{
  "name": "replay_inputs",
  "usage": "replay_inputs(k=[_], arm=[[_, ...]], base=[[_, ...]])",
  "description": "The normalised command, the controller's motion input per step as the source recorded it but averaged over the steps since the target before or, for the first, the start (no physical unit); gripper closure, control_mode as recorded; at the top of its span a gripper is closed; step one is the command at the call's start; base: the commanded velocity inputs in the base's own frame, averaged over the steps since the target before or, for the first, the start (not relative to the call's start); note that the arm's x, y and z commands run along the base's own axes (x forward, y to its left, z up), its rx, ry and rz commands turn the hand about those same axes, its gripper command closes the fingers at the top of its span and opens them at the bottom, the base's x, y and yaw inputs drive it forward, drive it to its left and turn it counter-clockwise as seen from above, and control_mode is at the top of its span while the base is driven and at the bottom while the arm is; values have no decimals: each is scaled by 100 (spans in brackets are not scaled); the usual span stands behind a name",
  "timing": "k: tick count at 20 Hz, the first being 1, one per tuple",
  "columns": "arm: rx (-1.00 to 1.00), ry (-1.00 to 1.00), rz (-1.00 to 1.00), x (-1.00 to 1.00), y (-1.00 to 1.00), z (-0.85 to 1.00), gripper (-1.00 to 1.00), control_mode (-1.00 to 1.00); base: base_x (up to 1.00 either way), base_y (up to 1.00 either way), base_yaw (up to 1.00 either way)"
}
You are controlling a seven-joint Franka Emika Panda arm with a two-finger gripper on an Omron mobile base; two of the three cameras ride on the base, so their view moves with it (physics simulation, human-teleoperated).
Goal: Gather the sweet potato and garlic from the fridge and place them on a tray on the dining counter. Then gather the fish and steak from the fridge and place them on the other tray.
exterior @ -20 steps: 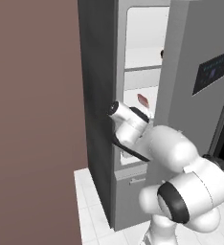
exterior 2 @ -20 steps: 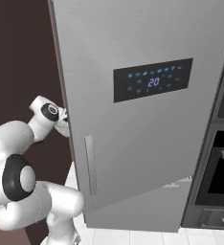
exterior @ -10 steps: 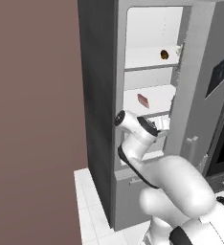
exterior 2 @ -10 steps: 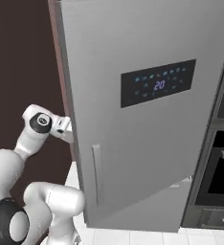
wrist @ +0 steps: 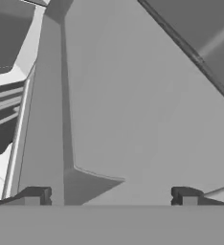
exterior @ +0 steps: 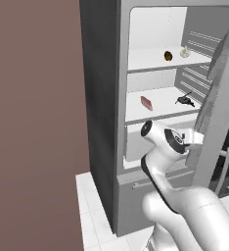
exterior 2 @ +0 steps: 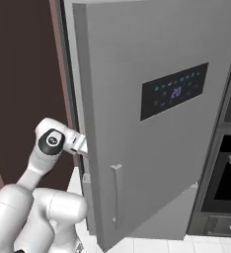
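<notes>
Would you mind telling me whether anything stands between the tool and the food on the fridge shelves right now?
Yes, partly. The tool, jaws apart, sits at the inner edge of the half-open fridge door, below the shelf with the steak and fish. That door edge crowds the right side of the opening; nothing else visibly blocks the shelves.

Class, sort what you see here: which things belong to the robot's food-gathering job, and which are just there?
Belongs to the job:
tall light-grey fridge, door open
pinkish-red slab of steak
small dark fish
round brown sweet potato
pale garlic bulb
two-finger gripper

Just there:
dark built-in oven
white tiled floor
</notes>
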Motion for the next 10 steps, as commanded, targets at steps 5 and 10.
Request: replay_inputs(k=[5,10], arm=[[0,0,-10,-46,-100,0,-100,-100],[0,0,-7,-29,-100,0,-100,-100]], base=[[0,0,0],[0,0,0]])
